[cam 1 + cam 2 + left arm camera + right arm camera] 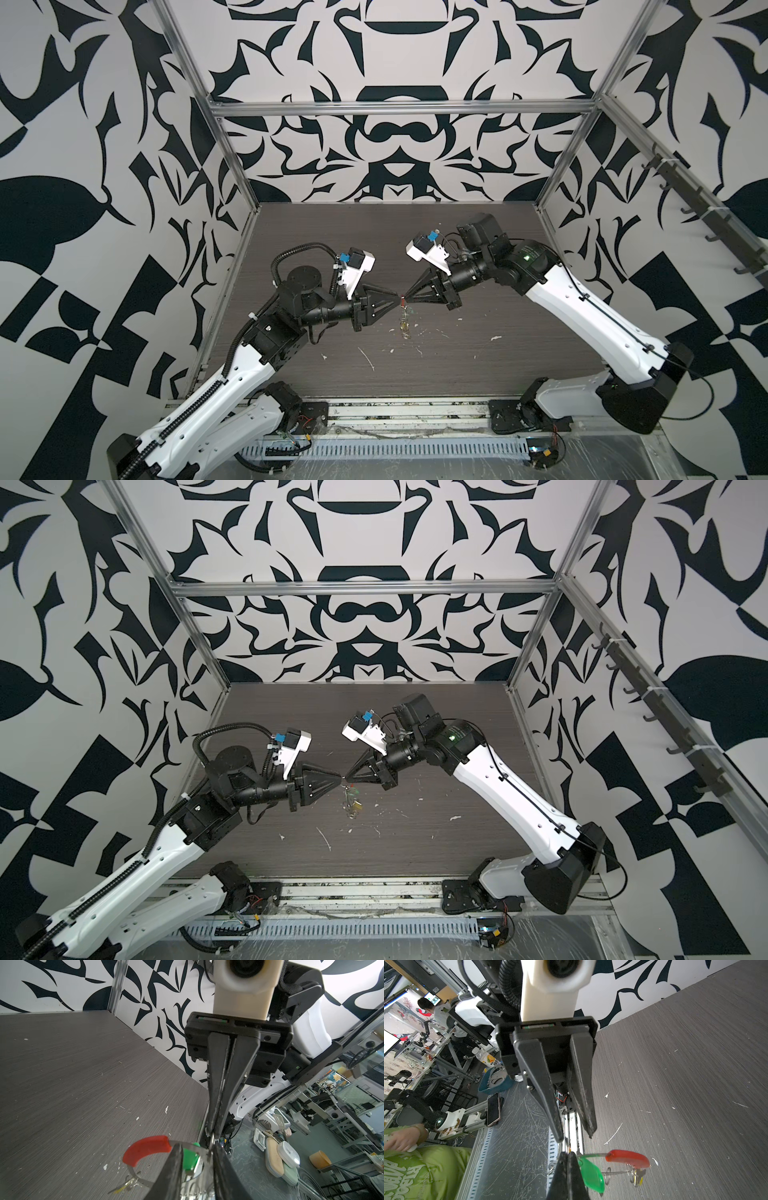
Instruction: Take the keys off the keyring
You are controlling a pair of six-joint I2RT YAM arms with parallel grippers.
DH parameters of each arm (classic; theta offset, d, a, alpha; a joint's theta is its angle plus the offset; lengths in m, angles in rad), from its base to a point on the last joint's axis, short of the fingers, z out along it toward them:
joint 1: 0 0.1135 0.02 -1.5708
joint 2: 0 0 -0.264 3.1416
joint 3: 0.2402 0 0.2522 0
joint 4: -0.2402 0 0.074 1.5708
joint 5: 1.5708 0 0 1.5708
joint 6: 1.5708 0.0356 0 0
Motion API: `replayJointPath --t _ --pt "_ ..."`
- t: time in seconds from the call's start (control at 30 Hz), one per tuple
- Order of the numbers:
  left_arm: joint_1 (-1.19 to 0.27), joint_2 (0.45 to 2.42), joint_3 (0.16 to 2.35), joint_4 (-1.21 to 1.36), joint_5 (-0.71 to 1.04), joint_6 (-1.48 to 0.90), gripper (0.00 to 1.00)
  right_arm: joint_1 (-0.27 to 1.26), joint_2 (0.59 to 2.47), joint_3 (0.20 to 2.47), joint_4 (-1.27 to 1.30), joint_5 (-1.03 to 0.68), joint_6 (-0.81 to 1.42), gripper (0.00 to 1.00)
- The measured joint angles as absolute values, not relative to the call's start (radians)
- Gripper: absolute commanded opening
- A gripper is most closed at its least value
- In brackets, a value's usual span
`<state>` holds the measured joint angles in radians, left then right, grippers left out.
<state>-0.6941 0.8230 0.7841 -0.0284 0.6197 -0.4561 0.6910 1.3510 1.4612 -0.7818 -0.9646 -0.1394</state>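
You are working above the middle of the desk (498,257), with bare surface lying all around and the walls well apart. The right end effector (212,1136) is clamping the keyring (627,1158) in mid-air. The left end effector (576,1136) is standing narrowly parted at the hoop, not visibly gripping. The green key (591,1174) and the yellow key (638,1178) are hanging on the hoop, so neither is removed yet.

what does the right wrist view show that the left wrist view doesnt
Only the right wrist view: the left gripper front-on, jaws apart, and a phone. Only the left wrist view: the right gripper front-on, jaws shut on the keyring. Both: its red sleeve and the green key.
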Motion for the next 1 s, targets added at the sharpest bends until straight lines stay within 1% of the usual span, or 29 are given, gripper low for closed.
replayJointPath --t 0.33,0.5,0.6,0.7,0.83,1.0 --pt "-0.694 0.834 0.804 -0.023 0.652 -0.463 0.19 0.702 1.351 1.461 -0.781 -0.965 -0.138 0.00" --pt "-0.694 0.846 0.804 -0.021 0.662 -0.467 0.19 0.702 1.351 1.461 -0.780 -0.954 -0.134 0.00" --pt "-0.694 0.844 0.804 -0.020 0.661 -0.468 0.16 0.702 1.347 1.461 -0.776 -0.947 -0.134 0.00" --pt "-0.694 0.841 0.804 -0.020 0.659 -0.469 0.11 0.702 1.345 1.461 -0.772 -0.943 -0.130 0.00" --pt "-0.694 0.839 0.804 -0.013 0.664 -0.472 0.00 0.702 1.345 1.461 -0.762 -0.938 -0.115 0.00" --pt "-0.694 0.841 0.804 0.005 0.667 -0.479 0.00 0.702 1.339 1.461 -0.743 -0.934 -0.085 0.00"
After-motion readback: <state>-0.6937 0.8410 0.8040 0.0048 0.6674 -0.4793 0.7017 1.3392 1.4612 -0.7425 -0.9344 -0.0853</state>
